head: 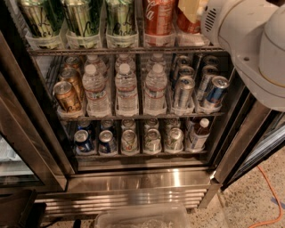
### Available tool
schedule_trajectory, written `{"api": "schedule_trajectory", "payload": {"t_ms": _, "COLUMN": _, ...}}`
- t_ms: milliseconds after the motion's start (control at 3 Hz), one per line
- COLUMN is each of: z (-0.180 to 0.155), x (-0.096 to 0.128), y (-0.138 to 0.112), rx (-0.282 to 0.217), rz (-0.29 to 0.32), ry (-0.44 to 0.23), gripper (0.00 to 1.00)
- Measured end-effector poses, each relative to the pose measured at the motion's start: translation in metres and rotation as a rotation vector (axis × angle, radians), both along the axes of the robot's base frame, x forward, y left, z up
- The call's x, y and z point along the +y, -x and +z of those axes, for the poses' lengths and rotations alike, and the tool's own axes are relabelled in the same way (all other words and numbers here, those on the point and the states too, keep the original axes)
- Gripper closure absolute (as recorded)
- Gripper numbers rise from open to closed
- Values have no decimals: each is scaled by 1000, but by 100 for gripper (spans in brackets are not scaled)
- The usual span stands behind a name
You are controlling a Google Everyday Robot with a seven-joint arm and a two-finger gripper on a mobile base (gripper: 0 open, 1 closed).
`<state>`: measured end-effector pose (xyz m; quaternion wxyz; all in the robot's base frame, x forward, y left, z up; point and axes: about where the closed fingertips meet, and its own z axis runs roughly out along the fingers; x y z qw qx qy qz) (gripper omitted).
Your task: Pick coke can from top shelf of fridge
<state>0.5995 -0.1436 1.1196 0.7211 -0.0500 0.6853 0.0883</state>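
Progress roughly at the grasping step, judging from the scene. At the right, the door [242, 142] of the fridge [133, 180] apparently swung open, so access already given. Picking of the coke can [158, 15] not yet done: stands upright in a clear tray on the top shelf [89, 50], just right of three green-and-silver cans [82, 18] and beside a second red can [186, 26], partly hidden. Position of the gripper [192, 9]: at the top edge of the view, at the end of the big white arm [249, 49], in front of that second red can and just right of the coke can; shut, but cannot tell whether clamped on something, being mostly cut off by the edge. Left to do, most probably: lifting the coke can out of the tray, drawing back out of the fridge without knocking the neighbours. Regarding writing: part of the white Coca-Cola script readable on the coke can, the rest cut by the upper edge. Dark curly lettering on the green-and-silver cans, not legible. Pale labels on the water bottles [126, 89] of the middle rack, no words to read. On the same rack, golden-brown cans [67, 95] at the left and slim blue-silver cans [216, 91] at the right, brands not legible. On the lowest rack, small cans [129, 140] seen mostly from above, tops and part of the sides.
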Motion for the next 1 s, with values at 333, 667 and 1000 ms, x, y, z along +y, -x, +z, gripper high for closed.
{"api": "schedule_trajectory", "payload": {"t_ms": 333, "z": -28, "x": -7, "y": 26, "rx": 71, "rz": 36, "ry": 36, "gripper": 100}}
{"api": "schedule_trajectory", "payload": {"t_ms": 667, "z": -26, "x": -8, "y": 30, "rx": 79, "rz": 42, "ry": 35, "gripper": 100}}
{"api": "schedule_trajectory", "payload": {"t_ms": 1000, "z": -26, "x": -8, "y": 30, "rx": 79, "rz": 42, "ry": 35, "gripper": 100}}
